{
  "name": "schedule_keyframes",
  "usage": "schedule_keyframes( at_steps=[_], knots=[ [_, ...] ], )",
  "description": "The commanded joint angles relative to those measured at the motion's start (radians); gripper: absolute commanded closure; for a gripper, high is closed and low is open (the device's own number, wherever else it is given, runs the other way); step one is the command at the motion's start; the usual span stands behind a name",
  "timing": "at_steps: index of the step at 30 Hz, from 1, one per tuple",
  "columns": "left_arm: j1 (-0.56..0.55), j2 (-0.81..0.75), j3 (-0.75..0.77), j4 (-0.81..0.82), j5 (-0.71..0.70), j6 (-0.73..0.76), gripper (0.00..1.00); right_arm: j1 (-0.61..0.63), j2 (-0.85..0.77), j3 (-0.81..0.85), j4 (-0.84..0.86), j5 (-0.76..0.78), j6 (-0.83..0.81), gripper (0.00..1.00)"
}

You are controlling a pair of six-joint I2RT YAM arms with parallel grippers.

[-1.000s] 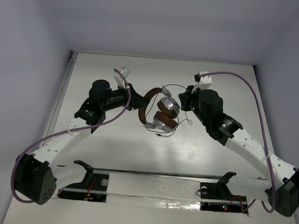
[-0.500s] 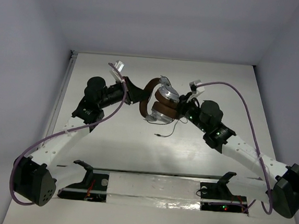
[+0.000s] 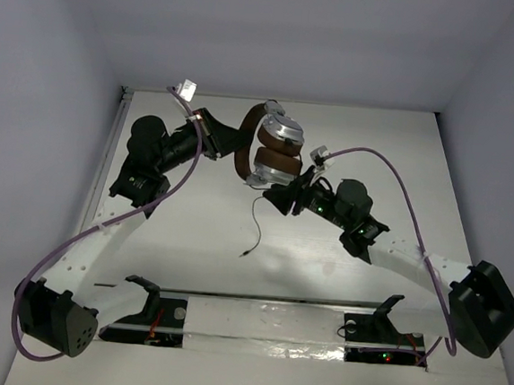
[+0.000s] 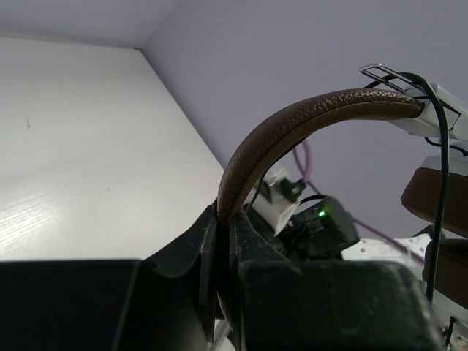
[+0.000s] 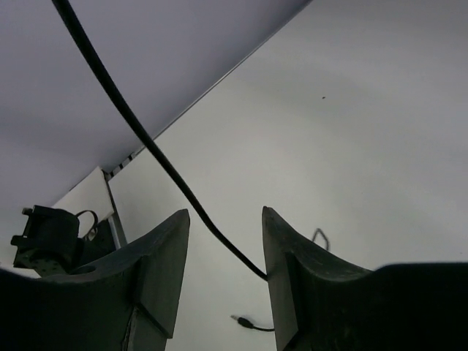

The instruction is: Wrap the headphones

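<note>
Headphones [image 3: 277, 149] aloft, headband [image 3: 245, 146] leftward in left hand [image 3: 232, 147], cord [image 3: 255, 228] downward.

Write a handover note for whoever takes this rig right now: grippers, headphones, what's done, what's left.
Left gripper: shut on the headband, holding the headphones up off the table.
Right gripper: open, with the cord passing between the jaws, not pinched.
The cord hangs loose below the cups; the plug is down by the table.
Done: headphones lifted.
Left: grip the cord and wind the rest of it. Part of it is already round the headphones.
</note>
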Motion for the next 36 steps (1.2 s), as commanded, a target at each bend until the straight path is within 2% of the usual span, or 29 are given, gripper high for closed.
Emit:
schedule_keyframes(
  at_steps=[1, 10, 14, 17, 24, 28, 30, 31, 33, 34, 36],
  knots=[
    [0.007, -0.019, 0.103, 0.075, -0.004, -0.063, 1.0, -0.004, 0.06, -0.012, 0.121, -0.057, 0.009, 0.49],
    [0.007, -0.013, 0.154, 0.031, -0.018, -0.065, 1.0, -0.004, 0.25, 0.063, 0.26, -0.173, 0.092, 0.41],
    [0.007, -0.013, 0.169, 0.026, -0.03, -0.069, 1.0, -0.004, 0.339, 0.059, 0.399, -0.166, 0.167, 0.36],
    [0.007, -0.013, 0.171, 0.014, -0.054, -0.062, 1.0, 0.007, 0.396, 0.068, 0.501, -0.218, 0.235, 0.33],
    [0.007, -0.013, 0.171, 0.038, -0.051, -0.091, 1.0, 0.047, 0.507, 0.047, 0.555, -0.027, 0.224, 0.3],
    [0.007, -0.02, 0.197, -0.005, -0.061, -0.069, 1.0, 0.047, 0.487, 0.008, 0.553, 0.058, 0.212, 0.33],
    [0.007, -0.026, 0.205, -0.022, -0.068, -0.06, 1.0, 0.047, 0.459, -0.019, 0.552, 0.072, 0.203, 0.41],
    [0.007, -0.029, 0.205, -0.022, -0.068, -0.057, 1.0, 0.047, 0.443, -0.048, 0.549, 0.075, 0.2, 0.51],
    [0.007, -0.028, 0.205, -0.02, -0.065, -0.055, 1.0, 0.047, 0.386, -0.077, 0.544, 0.083, 0.198, 0.58],
    [0.007, -0.026, 0.203, -0.019, -0.064, -0.057, 1.0, 0.047, 0.37, -0.091, 0.536, 0.09, 0.195, 0.57],
    [0.007, -0.025, 0.191, -0.002, -0.058, -0.063, 1.0, 0.047, 0.356, -0.081, 0.462, 0.083, 0.169, 0.48]
  ],
)
